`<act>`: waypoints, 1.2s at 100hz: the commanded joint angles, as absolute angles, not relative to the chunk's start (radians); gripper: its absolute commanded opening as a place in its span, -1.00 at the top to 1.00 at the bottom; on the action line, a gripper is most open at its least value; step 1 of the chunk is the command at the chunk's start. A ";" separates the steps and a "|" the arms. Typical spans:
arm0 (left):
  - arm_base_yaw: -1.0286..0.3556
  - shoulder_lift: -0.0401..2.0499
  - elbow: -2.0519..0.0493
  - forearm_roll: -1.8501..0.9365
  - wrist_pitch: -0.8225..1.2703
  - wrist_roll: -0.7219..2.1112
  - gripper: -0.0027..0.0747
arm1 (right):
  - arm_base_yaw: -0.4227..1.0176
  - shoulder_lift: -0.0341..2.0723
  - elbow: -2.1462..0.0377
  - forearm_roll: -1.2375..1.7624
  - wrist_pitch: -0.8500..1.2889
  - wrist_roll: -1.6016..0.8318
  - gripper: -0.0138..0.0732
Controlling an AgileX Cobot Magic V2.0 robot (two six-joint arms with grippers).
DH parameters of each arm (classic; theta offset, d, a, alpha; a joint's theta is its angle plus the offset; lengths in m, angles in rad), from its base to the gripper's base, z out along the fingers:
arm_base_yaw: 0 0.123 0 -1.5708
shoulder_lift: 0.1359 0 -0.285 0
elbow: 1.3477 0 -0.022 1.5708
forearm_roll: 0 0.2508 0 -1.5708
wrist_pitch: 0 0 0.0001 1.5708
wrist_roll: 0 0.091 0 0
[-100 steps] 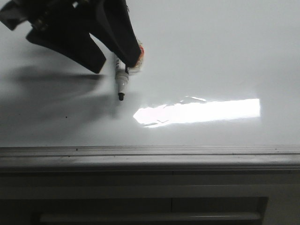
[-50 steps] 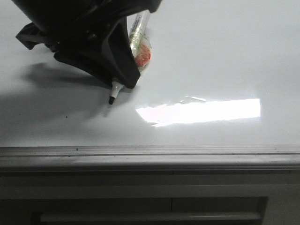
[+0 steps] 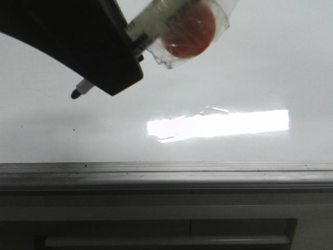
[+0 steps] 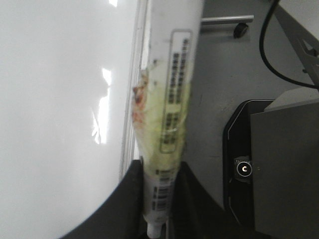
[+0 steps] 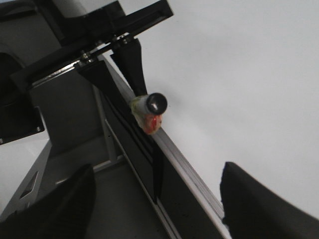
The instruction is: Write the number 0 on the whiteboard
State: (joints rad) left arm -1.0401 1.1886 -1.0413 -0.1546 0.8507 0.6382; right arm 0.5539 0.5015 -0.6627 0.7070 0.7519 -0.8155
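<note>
Left gripper point(image 3: 112, 62) jaws clamped, raised; right gripper point(image 5: 154, 199) jaws spread.

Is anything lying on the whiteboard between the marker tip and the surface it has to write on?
Nothing visible. The marker in the left tool hangs over bare whiteboard; only a glare patch lies nearby.

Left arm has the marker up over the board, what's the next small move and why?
Probably lower the pen tip to the board. In the front view the left end effector grips the marker, whose tip hangs above the whiteboard. No black line shows on the surface, only a bright glare patch, so the 0 looks unstarted.
</note>
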 commanded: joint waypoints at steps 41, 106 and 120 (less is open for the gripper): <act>-1.090 1.143 -1.072 -0.211 0.818 0.776 0.98 | 0.791 0.753 -0.746 0.866 0.562 -0.986 -0.35; -1.090 1.143 -1.072 -0.233 0.822 0.776 0.98 | 0.930 0.876 -0.746 0.868 0.406 -0.986 0.47; -1.090 1.143 -1.072 -0.250 0.822 0.774 0.98 | 0.930 0.878 -0.746 0.868 0.415 -0.986 0.86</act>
State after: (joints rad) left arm -1.0853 1.1682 -1.0413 -0.2261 0.8832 0.7526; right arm 0.9261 0.8773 -0.7116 0.8242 0.4328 -0.9850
